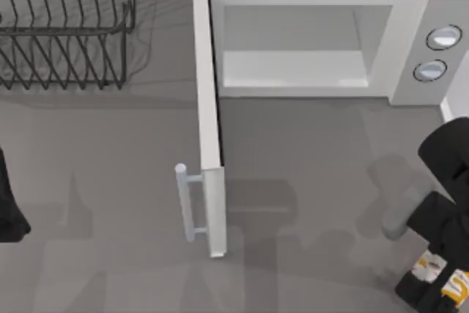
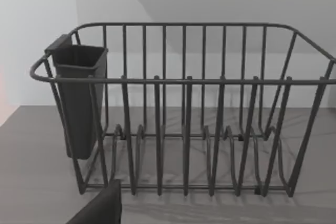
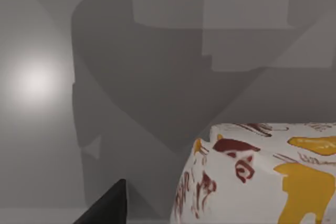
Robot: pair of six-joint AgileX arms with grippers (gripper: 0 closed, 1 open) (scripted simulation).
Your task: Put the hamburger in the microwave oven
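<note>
Right gripper (image 1: pixel 440 284) sits at the near right corner of the table in the top view, black links bunched over the hamburger (image 1: pixel 440 273), whose white and orange-yellow wrapper peeks out between the dark parts; whether the fingers are pressed onto it or merely around it I cannot tell. The microwave oven (image 1: pixel 410 42) stands at the far side, right of centre, its side-hinged door (image 1: pixel 209 144) swung fully open toward the near side with the bar handle (image 1: pixel 187 203) on its left face, two round knobs (image 1: pixel 438 53) at the right, and a pale cavity (image 1: pixel 293 64) with nothing in it. A black wire dish rack (image 1: pixel 66 27) stands at the far left, and the left arm (image 1: pixel 9 210) is parked at the left edge. From the left wrist view, the rack (image 2: pixel 184 108) holds no dishes, and the dark cutlery cup (image 2: pixel 79 98) hung on one end shows nothing poking out; a dark fingertip (image 2: pixel 102 208) shows, too little to say how the left gripper is set. From the right wrist view, the hamburger (image 3: pixel 262 177) sits very close, a rounded wrapped bun printed with dark red and yellow marks, with one dark fingertip (image 3: pixel 107 205) just beside it. It looks light, soft and easily crushed, its wrapper perhaps slick, so a gentle hold across the widest part of its sides seems best.
</note>
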